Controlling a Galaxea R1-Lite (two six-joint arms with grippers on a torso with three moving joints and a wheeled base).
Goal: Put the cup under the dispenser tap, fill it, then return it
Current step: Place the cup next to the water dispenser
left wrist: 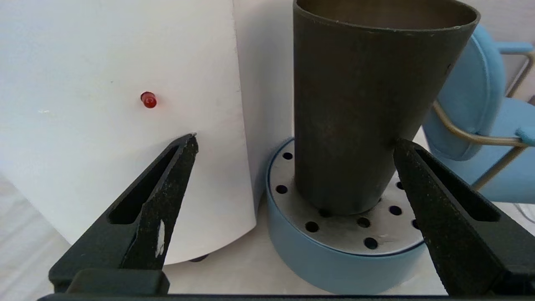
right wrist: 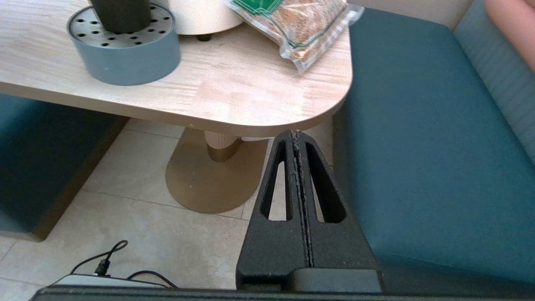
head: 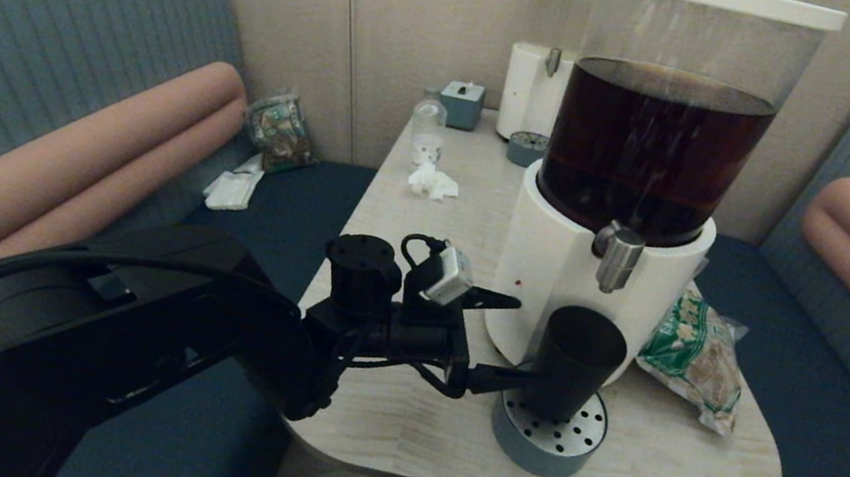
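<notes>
The matte black cup [head: 574,360] stands on a round blue drip tray [head: 545,449] directly below the steel dispenser tap [head: 618,259] of the large white-based dispenser [head: 547,275] with dark brown liquid. My left gripper [head: 507,339] is open at the cup's left side, level with its lower half. In the left wrist view the cup [left wrist: 355,104] sits between the spread fingers [left wrist: 167,196], close to the far one and well apart from the one by the white base [left wrist: 104,83]. My right gripper [right wrist: 296,134] is shut and empty, held in front of the table's front edge, near its right corner.
A green snack bag [head: 692,353] lies right of the dispenser. At the table's back stand a paler dispenser [head: 543,61] with its own tray [head: 527,149], a clear bottle [head: 428,124], a tissue box [head: 462,104] and a crumpled tissue [head: 432,182]. Blue benches flank the table.
</notes>
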